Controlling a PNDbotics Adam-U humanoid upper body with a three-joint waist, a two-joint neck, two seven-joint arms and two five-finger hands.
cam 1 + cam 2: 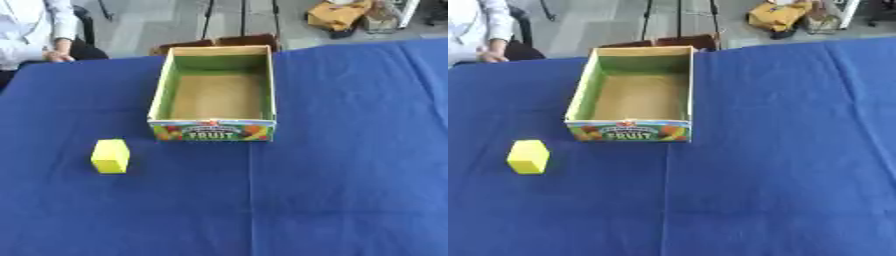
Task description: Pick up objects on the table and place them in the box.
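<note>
**Block lying at 8 o'clock of the box; no hand showing**

Left eye view: You are looking down on a yellow block (110, 156) resting on the blue tablecloth (350, 175), apart from the FRUIT box (213, 130) and lying at about 8 o'clock from its printed front wall. The block is standing about as tall as wide, with no clear long axis. The box is sitting open and holding nothing. Neither hand is appearing, so you cannot report either as released or clenched.

Right eye view: The block is sitting well toward the left edge, so in my judgement your left arm is the nearer one. The coming carry is running toward 2 o'clock.
</note>
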